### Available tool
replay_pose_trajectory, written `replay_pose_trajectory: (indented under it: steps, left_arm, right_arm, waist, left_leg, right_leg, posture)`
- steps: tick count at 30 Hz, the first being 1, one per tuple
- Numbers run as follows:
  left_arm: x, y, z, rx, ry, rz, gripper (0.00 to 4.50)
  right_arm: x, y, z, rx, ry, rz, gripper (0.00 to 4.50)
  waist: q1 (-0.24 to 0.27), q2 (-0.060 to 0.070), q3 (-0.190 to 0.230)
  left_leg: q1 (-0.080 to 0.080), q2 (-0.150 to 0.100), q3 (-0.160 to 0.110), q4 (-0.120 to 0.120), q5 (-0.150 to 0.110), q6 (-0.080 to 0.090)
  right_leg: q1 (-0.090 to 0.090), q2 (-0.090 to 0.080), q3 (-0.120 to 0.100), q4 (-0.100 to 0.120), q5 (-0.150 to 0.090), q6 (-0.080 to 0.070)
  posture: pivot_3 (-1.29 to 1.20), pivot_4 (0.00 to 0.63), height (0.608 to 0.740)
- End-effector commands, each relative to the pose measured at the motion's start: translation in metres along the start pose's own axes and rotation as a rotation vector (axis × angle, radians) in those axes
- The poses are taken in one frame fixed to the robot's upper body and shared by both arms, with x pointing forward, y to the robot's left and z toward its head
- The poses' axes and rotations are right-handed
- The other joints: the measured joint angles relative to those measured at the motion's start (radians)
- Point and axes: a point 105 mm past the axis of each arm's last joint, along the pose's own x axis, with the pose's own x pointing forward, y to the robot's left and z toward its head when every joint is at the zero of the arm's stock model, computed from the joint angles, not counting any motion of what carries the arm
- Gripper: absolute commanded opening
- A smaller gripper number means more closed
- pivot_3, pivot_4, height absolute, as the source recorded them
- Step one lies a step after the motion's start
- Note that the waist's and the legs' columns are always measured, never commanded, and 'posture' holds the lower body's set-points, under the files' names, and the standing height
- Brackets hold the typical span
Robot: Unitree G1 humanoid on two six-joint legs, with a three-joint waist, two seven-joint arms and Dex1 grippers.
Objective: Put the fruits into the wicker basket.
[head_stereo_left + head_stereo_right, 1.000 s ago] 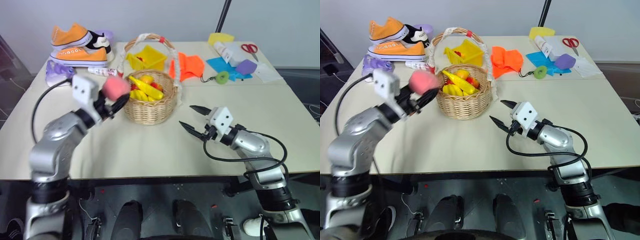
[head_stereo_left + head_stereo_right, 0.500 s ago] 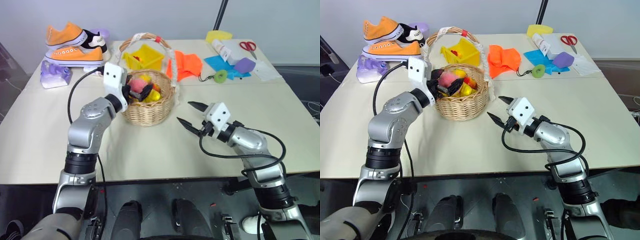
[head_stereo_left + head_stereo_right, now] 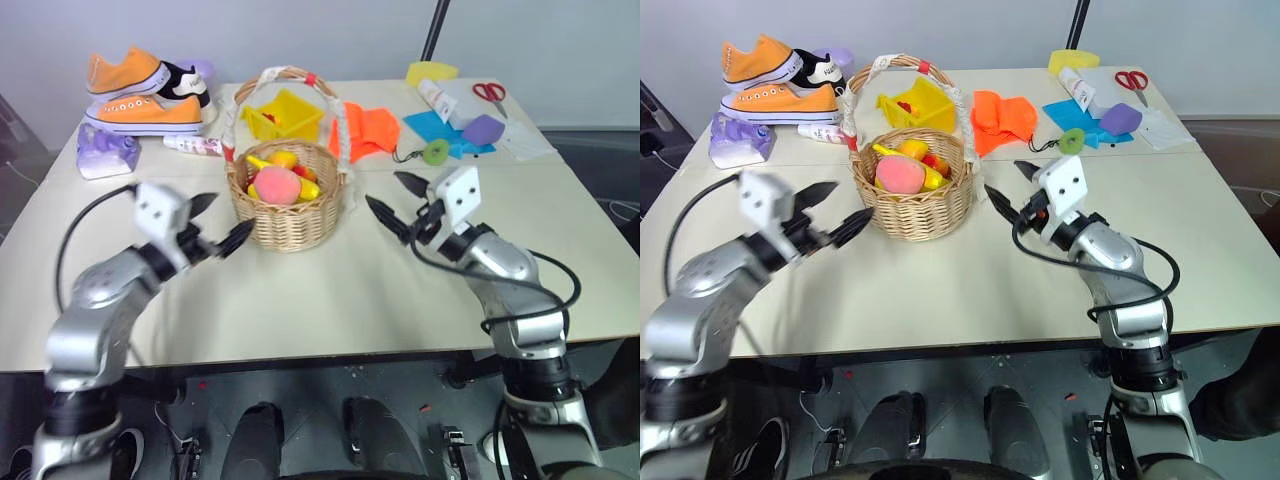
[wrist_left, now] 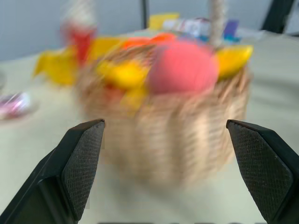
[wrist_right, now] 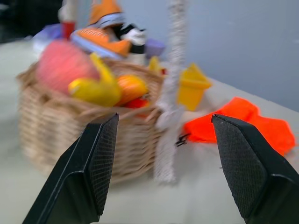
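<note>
Where the wicker basket (image 3: 288, 205) stands, peach (image 3: 277, 185) tops banana (image 3: 262, 163); perhaps other fruit beneath.

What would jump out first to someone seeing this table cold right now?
The wicker basket in the middle of the table, piled with fruit: a pink-red peach sits on top beside a yellow banana. Either side of it hover the left gripper and right gripper, both open and empty. Behind, at the far left corner, a pair of orange sneakers stands out, with an orange cloth just past the basket.
</note>
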Motion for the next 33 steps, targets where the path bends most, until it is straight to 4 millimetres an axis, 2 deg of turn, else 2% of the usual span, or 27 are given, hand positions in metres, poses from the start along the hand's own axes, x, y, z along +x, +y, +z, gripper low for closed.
replay_pose_trajectory:
  steps: [1,8,11,14,18,21,26,33]
  left_arm:
    - [-0.015,0.002,0.024,0.062,-0.113,0.009,4.45]
    - [-0.031,-0.002,0.015,0.040,-0.147,0.028,4.45]
    - [-0.043,-0.003,0.009,0.005,-0.143,0.039,4.45]
    - [-0.048,-0.005,0.004,-0.002,-0.133,0.048,4.45]
    - [-0.053,-0.008,-0.002,-0.017,-0.125,0.051,4.45]
    - [-0.055,-0.010,-0.002,-0.018,-0.134,0.041,4.50]
    - [-0.055,-0.013,-0.004,-0.024,-0.133,0.025,4.50]
    - [-0.047,-0.016,-0.005,-0.035,-0.133,-0.008,4.50]
  right_arm:
    - [0.019,-0.001,0.018,0.030,-0.050,-0.004,3.31]
    - [0.064,-0.010,0.018,0.008,-0.032,-0.053,3.31]
    - [0.082,-0.010,0.013,0.107,-0.028,-0.065,3.31]
    - [0.090,-0.008,0.013,0.116,-0.034,-0.052,3.31]
    - [0.094,-0.001,0.001,0.123,-0.005,-0.042,3.31]
    - [0.096,0.002,-0.005,0.121,0.013,-0.044,2.44]
    - [0.097,0.003,-0.005,0.131,0.009,-0.048,0.02]
    - [0.096,0.001,0.001,0.115,-0.017,-0.059,0.02]
  waist:
    - [0.004,0.000,0.000]
    - [0.000,0.000,0.000]
    - [-0.004,0.000,0.000]
    - [-0.012,0.000,0.000]
    - [-0.023,0.000,0.000]
    - [-0.026,0.000,0.000]
    - [-0.026,0.000,0.000]
    - [-0.026,0.001,0.000]
  left_leg:
    - [0.000,0.000,0.001,0.000,0.000,0.000]
    - [0.000,0.000,0.003,0.000,0.000,0.000]
    - [0.000,0.000,0.003,-0.002,0.000,0.000]
    - [0.000,0.001,0.003,-0.003,0.000,0.000]
    - [-0.001,0.000,0.003,-0.002,0.000,0.000]
    - [-0.001,0.000,0.003,-0.002,0.000,0.000]
    - [0.000,0.001,0.003,-0.002,0.000,0.000]
    - [0.000,0.000,0.003,-0.002,0.000,0.000]
  right_leg:
    - [0.000,0.000,0.000,0.000,0.000,0.000]
    - [0.000,-0.001,0.001,-0.002,0.001,-0.001]
    - [-0.001,-0.001,0.001,-0.002,0.001,-0.001]
    - [-0.001,-0.001,0.001,-0.001,0.001,-0.001]
    - [-0.001,-0.002,0.001,-0.002,0.001,-0.001]
    - [-0.001,-0.002,0.001,-0.002,0.001,-0.001]
    - [-0.001,-0.001,0.001,-0.001,0.001,-0.001]
    - [-0.001,-0.001,0.001,-0.001,0.001,-0.001]
  posture:
    - [0.00,0.150,0.740]
    - [0.00,0.150,0.740]
    - [0.00,0.150,0.740]
    - [0.00,0.150,0.740]
    - [0.00,0.150,0.740]
    - [0.00,0.150,0.740]
    - [0.00,0.150,0.740]
    - [0.00,0.150,0.740]
